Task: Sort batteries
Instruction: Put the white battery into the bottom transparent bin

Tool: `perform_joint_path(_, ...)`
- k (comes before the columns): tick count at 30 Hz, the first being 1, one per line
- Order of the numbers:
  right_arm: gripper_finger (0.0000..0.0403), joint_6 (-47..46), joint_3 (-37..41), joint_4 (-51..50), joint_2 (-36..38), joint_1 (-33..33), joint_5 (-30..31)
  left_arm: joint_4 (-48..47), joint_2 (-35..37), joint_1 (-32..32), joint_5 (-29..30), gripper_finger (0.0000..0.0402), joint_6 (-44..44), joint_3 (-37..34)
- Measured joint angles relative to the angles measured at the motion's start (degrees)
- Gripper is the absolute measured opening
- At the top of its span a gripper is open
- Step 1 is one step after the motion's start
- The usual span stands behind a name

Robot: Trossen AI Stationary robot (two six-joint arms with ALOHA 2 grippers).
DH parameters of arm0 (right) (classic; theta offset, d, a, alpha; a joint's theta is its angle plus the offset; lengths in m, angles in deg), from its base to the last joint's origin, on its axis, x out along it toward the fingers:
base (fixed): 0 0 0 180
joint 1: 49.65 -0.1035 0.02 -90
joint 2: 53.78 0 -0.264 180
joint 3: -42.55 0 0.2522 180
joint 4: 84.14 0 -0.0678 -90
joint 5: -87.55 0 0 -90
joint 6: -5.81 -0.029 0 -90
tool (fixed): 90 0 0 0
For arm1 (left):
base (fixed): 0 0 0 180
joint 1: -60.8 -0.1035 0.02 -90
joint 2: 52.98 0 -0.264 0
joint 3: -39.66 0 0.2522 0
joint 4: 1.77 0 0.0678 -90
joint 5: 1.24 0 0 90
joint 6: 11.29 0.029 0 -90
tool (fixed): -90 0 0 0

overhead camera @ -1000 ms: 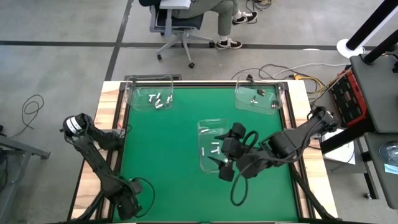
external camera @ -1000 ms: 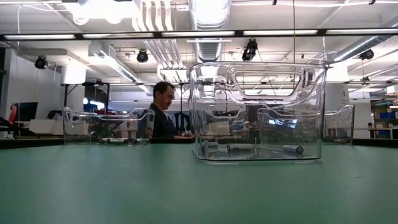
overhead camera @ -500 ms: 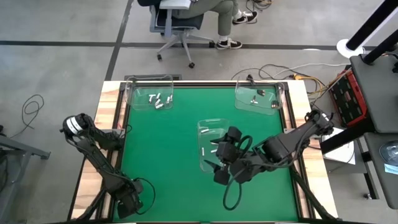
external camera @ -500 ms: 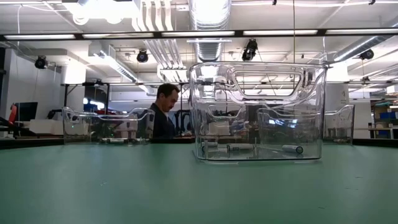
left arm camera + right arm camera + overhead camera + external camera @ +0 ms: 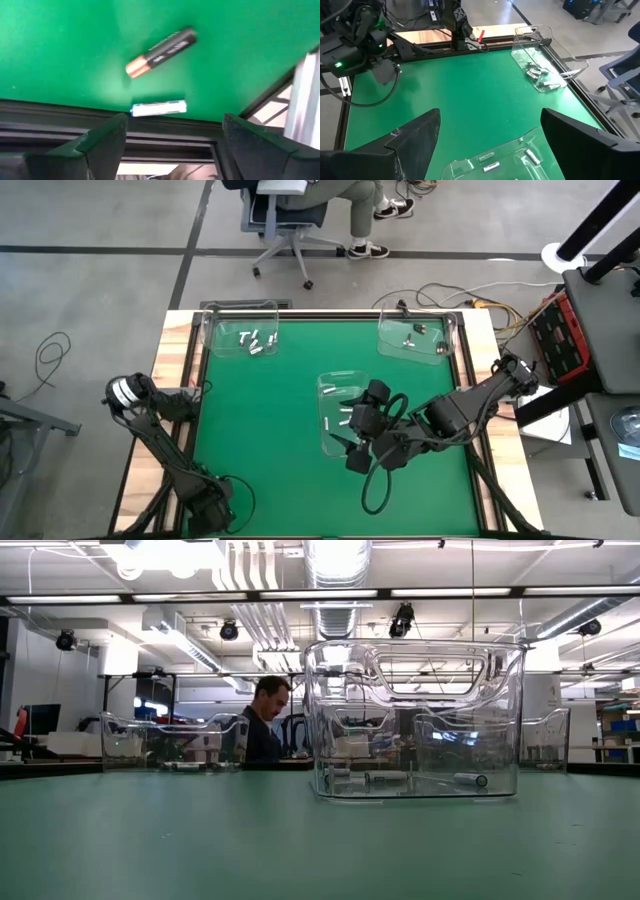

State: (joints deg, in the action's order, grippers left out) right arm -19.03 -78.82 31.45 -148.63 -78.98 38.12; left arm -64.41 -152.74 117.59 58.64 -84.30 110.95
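The right tool [image 5: 352, 448] is hanging with fingers spread apart over the near edge of the middle clear bin [image 5: 330, 383], just beside the batteries [image 5: 343, 418] lying flat inside, pointing different ways. The left tool [image 5: 172, 145], fingers apart, is hovering over two batteries [image 5: 160, 51] at the bench [image 5: 260, 430] edge, both lying roughly crosswise.

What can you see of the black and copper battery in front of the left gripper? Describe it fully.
The black and copper battery is a slim cylinder, mostly black with pale lettering and a copper-coloured band at one end. It lies flat on the green mat, askew to the table's dark edge rail, apart from the white and blue battery. The open left gripper does not touch it.
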Motion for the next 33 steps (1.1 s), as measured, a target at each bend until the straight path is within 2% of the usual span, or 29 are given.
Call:
perform_joint_path(28, 0.0338, 1.49, 0.00, -0.04, 0.03, -0.02, -0.28, 0.66, -7.56, -0.60, -6.85, 0.0307, 1.94, -0.22)
perform_joint_path(33, 0.0339, 1.48, 0.02, -0.04, 0.04, -0.02, -0.29, 1.97, -9.00, -0.72, -7.98, 0.0287, 1.92, -0.24)
